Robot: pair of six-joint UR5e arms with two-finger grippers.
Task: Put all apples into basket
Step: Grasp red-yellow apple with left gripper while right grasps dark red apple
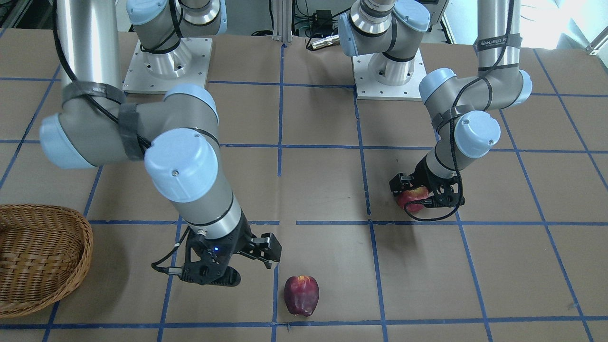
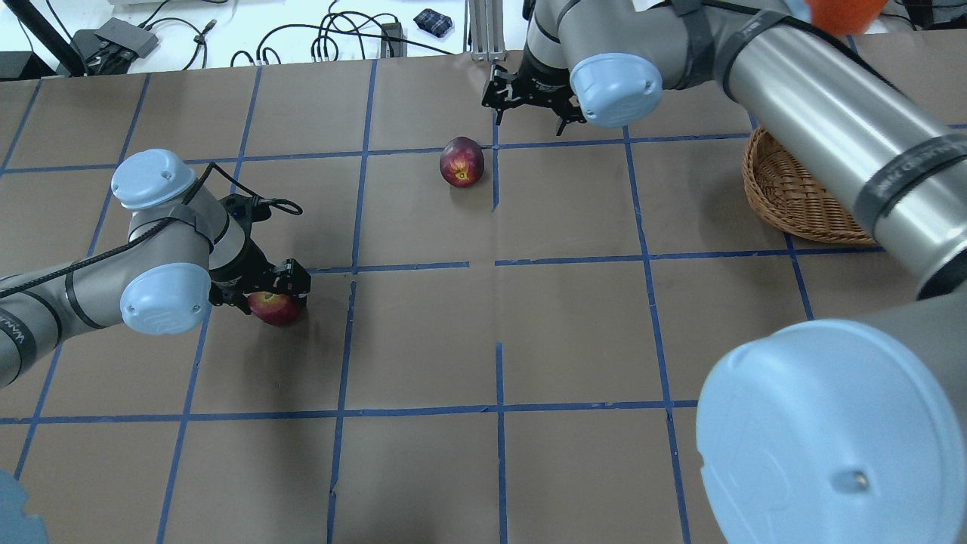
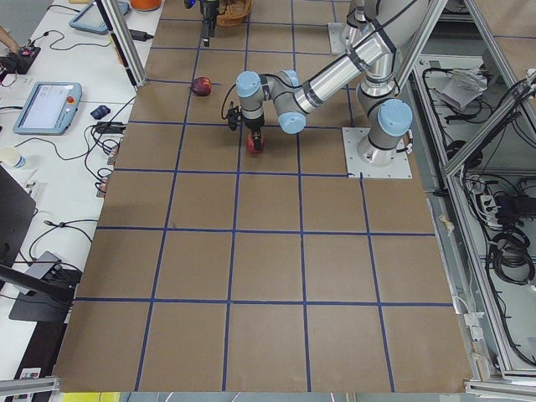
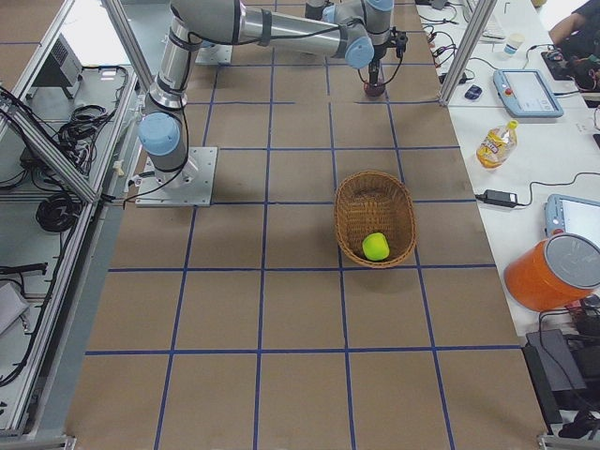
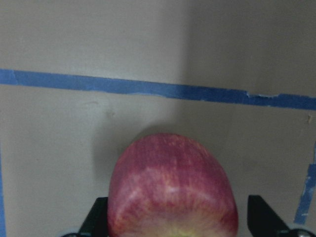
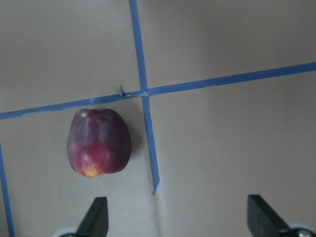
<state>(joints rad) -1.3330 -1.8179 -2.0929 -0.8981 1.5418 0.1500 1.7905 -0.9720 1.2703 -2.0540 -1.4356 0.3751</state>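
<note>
A red apple with yellowish streaks (image 2: pixel 275 309) rests on the table between the fingers of my left gripper (image 1: pixel 422 192), which stands open around it; the left wrist view shows the apple (image 5: pixel 170 187) filling most of the gap. A dark maroon apple (image 1: pixel 301 295) lies near the table's far edge. My right gripper (image 2: pixel 529 113) hovers open just beside it, holding nothing, and the right wrist view has this apple (image 6: pixel 98 142) at the left. The wicker basket (image 4: pixel 349 202) at the robot's right holds a yellow-green apple (image 4: pixel 376 247).
Brown paper with a blue tape grid (image 2: pixel 496 264) covers the table. Both arm bases (image 1: pixel 388 71) stand at the robot's edge. On a side bench past the table's far edge are a tablet (image 4: pixel 530 89), a bottle (image 4: pixel 495 142) and an orange bucket (image 4: pixel 553 272).
</note>
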